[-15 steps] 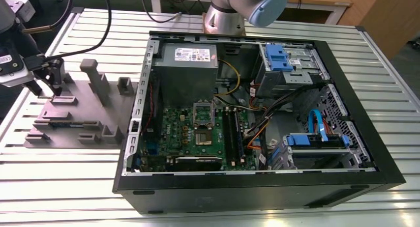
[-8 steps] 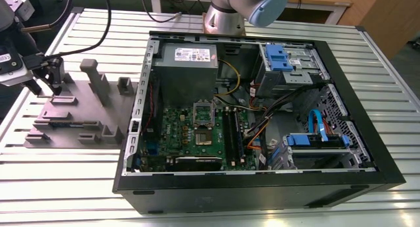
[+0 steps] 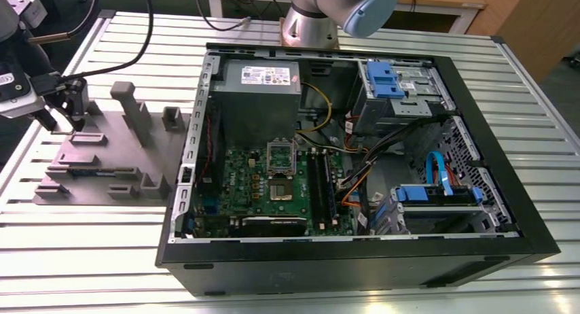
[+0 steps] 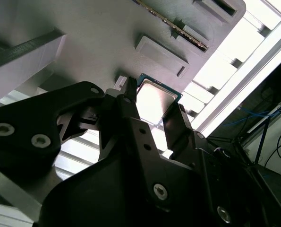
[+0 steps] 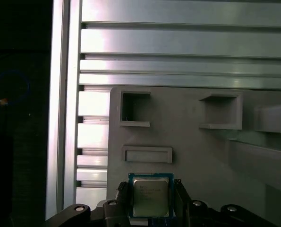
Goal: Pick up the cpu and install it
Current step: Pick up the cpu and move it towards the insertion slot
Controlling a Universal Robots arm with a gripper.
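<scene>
The computer case [image 3: 363,263] lies on the tabletop [image 3: 91,259], toward the exterior view's right. Inside it, the motherboard [image 3: 263,192] sits before the power supply [image 3: 258,90]. The fixture tray [image 3: 100,171] lies beside the case, on the exterior view's left. The gripper [image 3: 68,120] hangs over that tray's far end, with the cpu [image 5: 150,197] between its jaws, touching both.

You're working on a slatted aluminium table [image 3: 91,259] — its ribs catch bright glare along the near edge. Behind it stands a wooden desk [image 3: 435,1], with a wooden panel [image 3: 544,28] at the exterior view's right; the floor [image 3: 13,158] beside the table looks dark.
</scene>
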